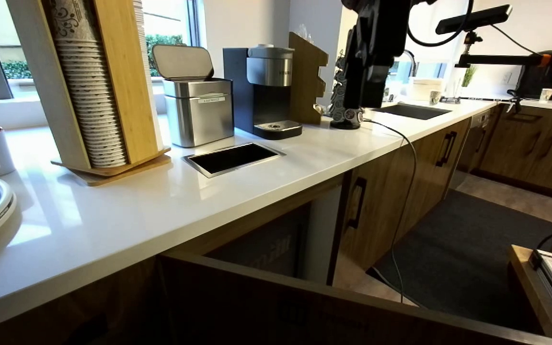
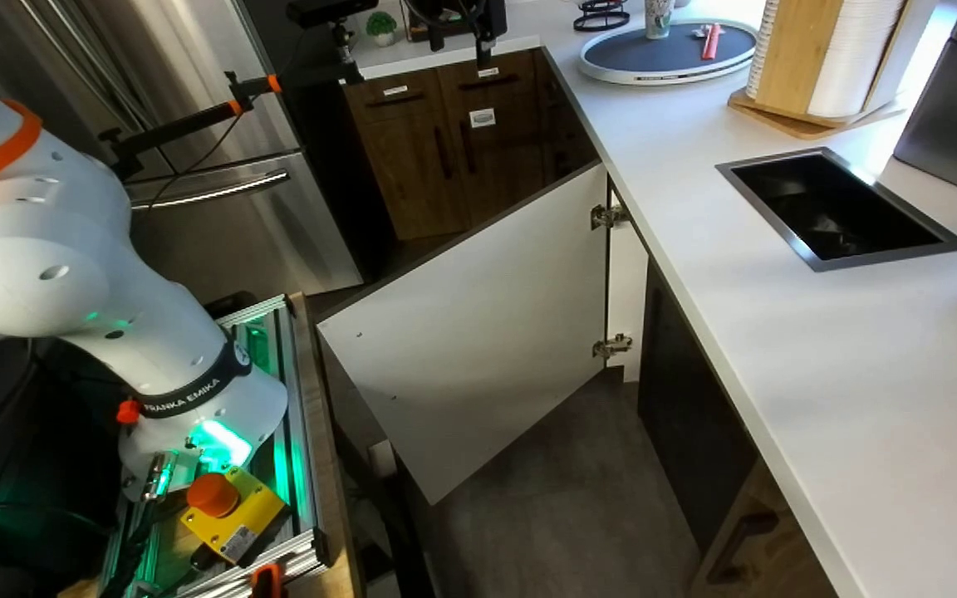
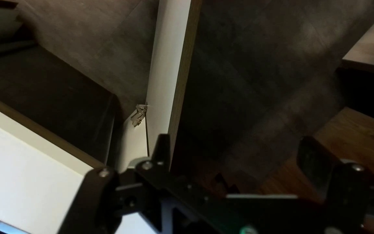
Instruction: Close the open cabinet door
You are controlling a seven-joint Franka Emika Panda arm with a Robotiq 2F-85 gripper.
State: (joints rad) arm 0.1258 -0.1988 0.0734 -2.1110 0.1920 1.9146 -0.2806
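Observation:
The cabinet door (image 2: pixel 478 332) stands wide open, its white inner face and two metal hinges showing in an exterior view. Its dark brown outer side and top edge (image 1: pixel 304 292) cross the bottom of an exterior view. In the wrist view the door (image 3: pixel 166 78) runs upward from the hinge, seen from above. My gripper (image 3: pixel 235 146) is open with nothing between its fingers. Its left finger overlaps the door's edge in the picture; I cannot tell if they touch. In both exterior views the gripper (image 1: pixel 364 96) (image 2: pixel 460 41) hangs high, pointing down, above counter level.
The white counter (image 2: pixel 694 274) borders the cabinet opening and bears a cup holder (image 1: pixel 127 86), a steel bin (image 1: pixel 201 112) and a coffee machine (image 1: pixel 271 91). The robot's base table (image 2: pixel 321 432) is near the door's free edge. A neighbouring door has a black handle (image 1: pixel 357 203).

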